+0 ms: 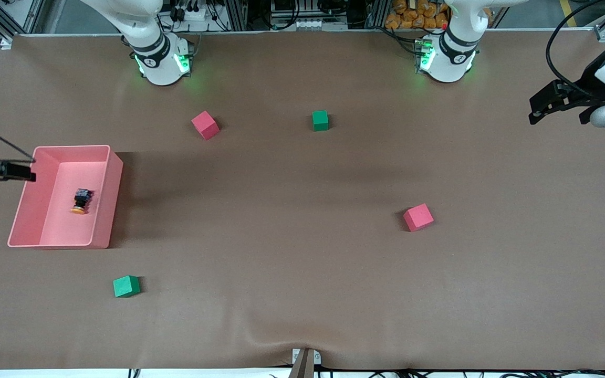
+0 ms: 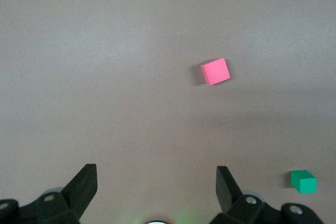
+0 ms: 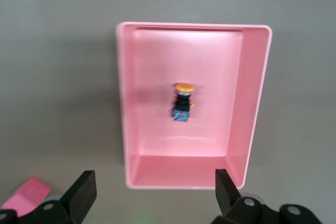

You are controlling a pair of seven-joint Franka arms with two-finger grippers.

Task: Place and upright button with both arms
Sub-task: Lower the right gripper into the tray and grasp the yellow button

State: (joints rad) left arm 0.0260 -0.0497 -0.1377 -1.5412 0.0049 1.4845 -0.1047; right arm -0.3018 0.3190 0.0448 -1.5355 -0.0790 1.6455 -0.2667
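A brown table [image 1: 302, 252] is backed by metal framing. In a pink tray [image 1: 116, 178] at the right arm's end the button [image 1: 81, 201] is laid, seemingly on its side, cap toward six o'clock in the front view. The right gripper [image 3: 152, 190] over the tray and the left gripper [image 2: 156, 182] are held apart.

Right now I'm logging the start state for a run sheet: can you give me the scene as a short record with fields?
button: small orange-capped black push-button, lying on its side in the bin
bin: pink plastic tray, toward the right arm's end of the table
left gripper: open, empty, over bare table
right gripper: open, empty, over the bin's edge
cubes: two red, two green foam cubes scattered on the table
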